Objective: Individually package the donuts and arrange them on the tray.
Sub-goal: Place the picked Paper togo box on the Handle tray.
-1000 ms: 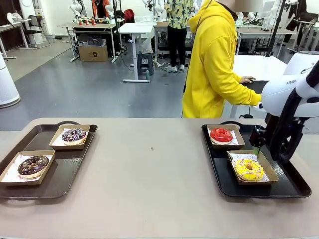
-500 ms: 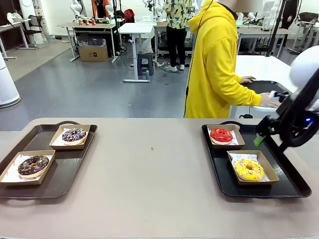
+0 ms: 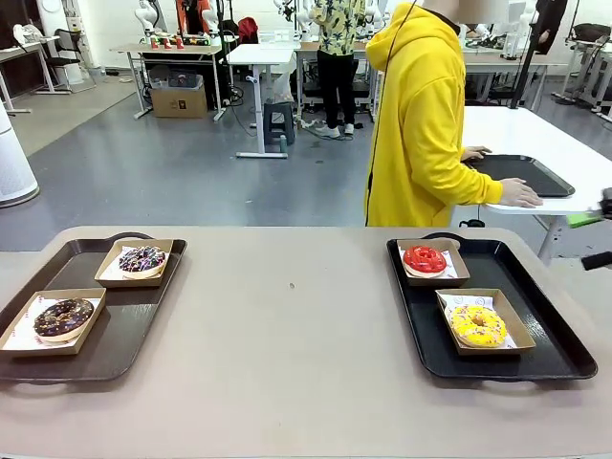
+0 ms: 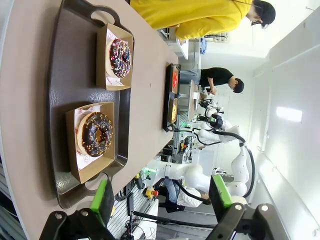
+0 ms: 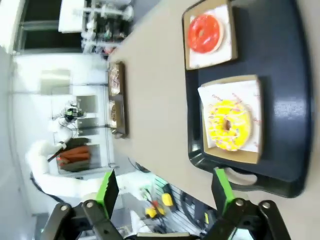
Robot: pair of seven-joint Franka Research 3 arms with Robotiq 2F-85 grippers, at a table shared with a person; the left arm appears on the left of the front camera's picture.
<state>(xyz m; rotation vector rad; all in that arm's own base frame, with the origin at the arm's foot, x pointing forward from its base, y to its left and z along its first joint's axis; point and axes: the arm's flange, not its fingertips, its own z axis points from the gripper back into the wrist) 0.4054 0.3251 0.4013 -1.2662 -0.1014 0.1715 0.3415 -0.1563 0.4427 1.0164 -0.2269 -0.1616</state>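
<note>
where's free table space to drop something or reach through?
The wide bare strip of table between the left tray and the right tray is open. Each tray is crowded by two boxed donuts; the right tray keeps a bare strip along its right side.

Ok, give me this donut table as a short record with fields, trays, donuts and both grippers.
left tray: sprinkled dark donut and chocolate donut, each in a paper box
right tray: red donut and yellow donut, each boxed
left gripper: open, empty, above the table
right gripper: open, empty
person: far side, hands on another table
</note>
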